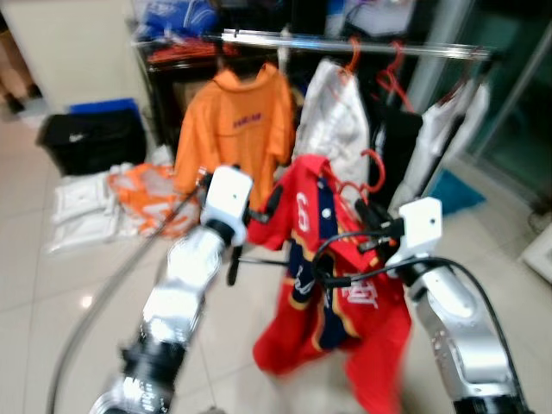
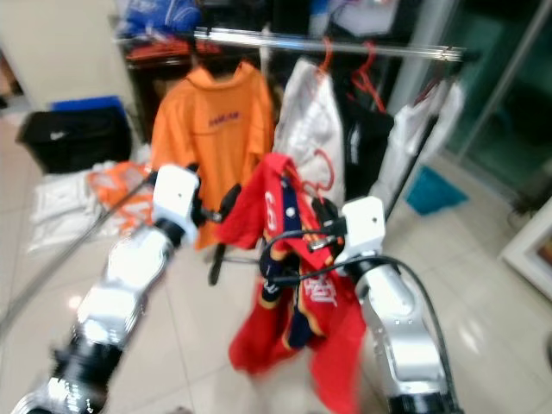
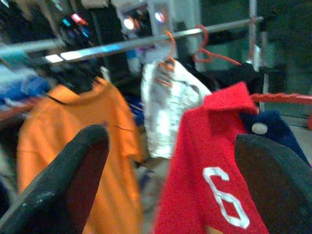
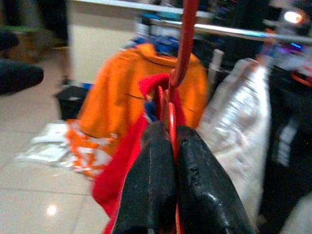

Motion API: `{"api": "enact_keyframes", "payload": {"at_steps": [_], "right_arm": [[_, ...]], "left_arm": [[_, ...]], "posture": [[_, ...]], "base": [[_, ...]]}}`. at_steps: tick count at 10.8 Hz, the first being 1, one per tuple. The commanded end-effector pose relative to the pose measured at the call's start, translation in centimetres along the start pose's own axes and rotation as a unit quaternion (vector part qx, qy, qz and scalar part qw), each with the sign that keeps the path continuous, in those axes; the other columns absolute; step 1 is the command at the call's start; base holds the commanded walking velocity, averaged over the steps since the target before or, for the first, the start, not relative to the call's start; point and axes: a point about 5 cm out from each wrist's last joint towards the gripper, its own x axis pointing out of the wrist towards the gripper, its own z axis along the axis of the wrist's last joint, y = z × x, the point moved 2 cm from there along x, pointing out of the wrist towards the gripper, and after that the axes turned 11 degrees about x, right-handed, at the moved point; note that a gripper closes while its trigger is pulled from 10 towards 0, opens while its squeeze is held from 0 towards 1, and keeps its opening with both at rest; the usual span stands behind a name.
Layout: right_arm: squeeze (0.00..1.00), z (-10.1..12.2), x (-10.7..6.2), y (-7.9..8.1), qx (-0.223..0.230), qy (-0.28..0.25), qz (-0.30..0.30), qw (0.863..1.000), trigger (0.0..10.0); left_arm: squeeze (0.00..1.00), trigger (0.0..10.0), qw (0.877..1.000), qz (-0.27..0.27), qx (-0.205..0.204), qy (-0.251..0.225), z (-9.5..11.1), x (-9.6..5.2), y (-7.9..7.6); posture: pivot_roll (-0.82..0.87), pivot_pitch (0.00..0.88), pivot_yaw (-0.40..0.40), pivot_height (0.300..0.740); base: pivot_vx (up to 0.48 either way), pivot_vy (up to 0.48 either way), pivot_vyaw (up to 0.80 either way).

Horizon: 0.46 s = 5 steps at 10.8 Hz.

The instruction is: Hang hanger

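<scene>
The right gripper (image 4: pixel 173 146) is clamped tight on the red hanger (image 4: pixel 183 58), its two black fingers (image 4: pixel 151 180) pressed together with the wire pinched between them. From that hanger droops one red jersey (image 1: pixel 345 319) with navy trim and a white 6, hanging between the two silver arms, off the floor. At about nine o'clock from the jersey, the left gripper (image 3: pixel 170 195) is spread wide, holding nothing, its two fingers (image 3: pixel 68 185) standing either side of the jersey's shoulder without a visible touch. Beyond, at twelve o'clock, runs one metal rail (image 1: pixel 345 45). On it hang an orange shirt (image 1: pixel 233 129) at eleven o'clock, a white plastic-wrapped garment (image 1: pixel 332 116) at twelve, and a dark garment (image 1: pixel 397 147) and a pale one (image 1: pixel 444 129) toward one o'clock. Two orange-red hangers (image 1: pixel 392 73) hook over the rail. On the tiled floor (image 1: pixel 52 285) at ten o'clock lie a black bag (image 1: pixel 90 138), white packets (image 1: pixel 82 207) and an orange cloth (image 1: pixel 147 198).
</scene>
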Motion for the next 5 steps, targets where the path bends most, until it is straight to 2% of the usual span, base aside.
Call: {"api": "enact_keyframes", "payload": {"at_steps": [1,2,5], "right_arm": [[0.0,1.4,0.7,0.2,0.0,-0.024,0.009,1.0,0.0],[0.0,1.6,1.1,0.7,0.007,-0.029,0.014,0.999,0.0],[0.0,1.3,1.5,2.3,0.024,-0.034,0.021,0.999,0.0]], "left_arm": [[0.0,10.0,1.0,-0.021,0.011,0.015,-0.6,0.3,-0.2],[0.0,10.0,0.998,-0.016,0.027,0.054,-1.9,1.1,0.9],[0.0,10.0,0.997,-0.01,0.025,0.067,-2.3,2.5,0.2]], "posture": [[0.01,0.0,-0.001,0.74],[0.01,0.0,0.0,0.74],[0.01,0.0,0.002,0.74]], "base": [[0.0,0.0,0.0],[0.0,0.0,0.0],[0.0,0.0,0.0]]}}
